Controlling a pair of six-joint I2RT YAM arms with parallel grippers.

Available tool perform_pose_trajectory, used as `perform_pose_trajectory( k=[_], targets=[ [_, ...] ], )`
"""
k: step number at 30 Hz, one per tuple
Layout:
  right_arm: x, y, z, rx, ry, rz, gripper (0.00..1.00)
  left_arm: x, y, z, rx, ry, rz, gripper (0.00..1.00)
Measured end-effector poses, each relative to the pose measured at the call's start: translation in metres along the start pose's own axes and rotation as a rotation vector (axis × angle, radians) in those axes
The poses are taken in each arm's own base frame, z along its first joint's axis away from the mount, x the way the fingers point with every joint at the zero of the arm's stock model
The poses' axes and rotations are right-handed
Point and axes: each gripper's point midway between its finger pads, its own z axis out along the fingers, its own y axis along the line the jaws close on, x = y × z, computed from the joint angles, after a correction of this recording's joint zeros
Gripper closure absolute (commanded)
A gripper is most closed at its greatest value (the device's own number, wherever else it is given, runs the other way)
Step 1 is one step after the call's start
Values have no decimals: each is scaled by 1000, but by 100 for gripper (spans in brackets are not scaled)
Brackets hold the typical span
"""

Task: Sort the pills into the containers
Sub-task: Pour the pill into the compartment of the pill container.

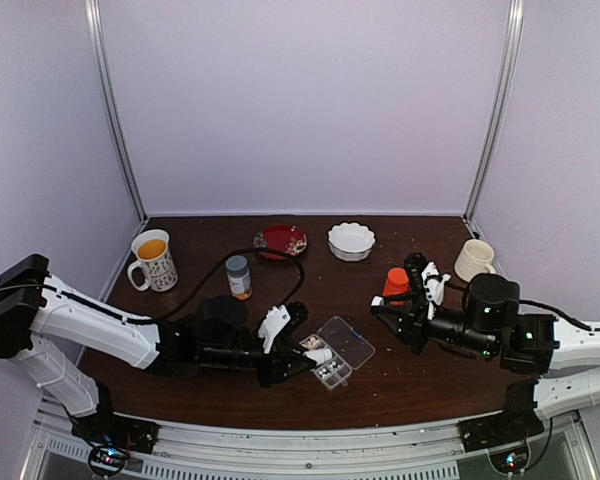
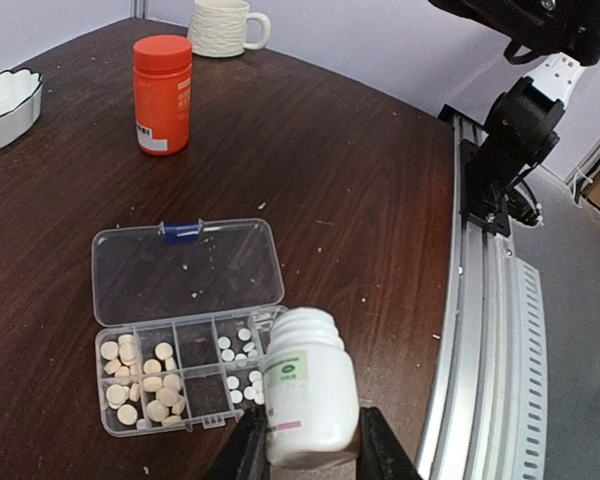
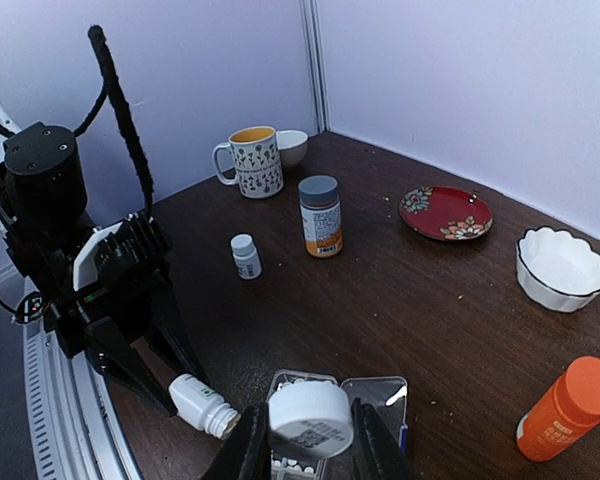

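Observation:
The clear pill box (image 2: 195, 415) lies open on the table with its lid (image 2: 185, 270) folded back. Cream pills (image 2: 140, 385) fill its left containers and smaller white pills (image 2: 242, 362) lie in the right ones. My left gripper (image 2: 310, 447) is shut on an uncapped white bottle (image 2: 310, 385), tipped with its mouth over the box's right end. From above, the same gripper (image 1: 302, 357) meets the box (image 1: 332, 372). My right gripper (image 3: 302, 440) is shut on the bottle's white cap (image 3: 310, 420), held above the box (image 3: 292, 381) and hiding part of it.
An orange bottle (image 1: 396, 282) stands by the right gripper (image 1: 392, 318). Further back are an amber bottle with a grey cap (image 1: 239, 277), a small white bottle (image 3: 245, 255), a patterned mug (image 1: 154, 260), a red plate (image 1: 282, 240), a white scalloped bowl (image 1: 351, 240) and a cream mug (image 1: 474, 260).

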Motion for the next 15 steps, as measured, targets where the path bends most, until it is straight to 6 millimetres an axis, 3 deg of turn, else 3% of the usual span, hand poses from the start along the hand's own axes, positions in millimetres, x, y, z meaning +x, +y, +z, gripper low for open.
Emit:
perform_pose_trajectory(
  k=[7,15],
  targets=[
    [18,-1,6,5,50,115,100,8,8,16,-25,29,-9,100],
    [45,5,11,-29,120,204,100,-4,6,24,-20,14,-14,100]
  ],
)
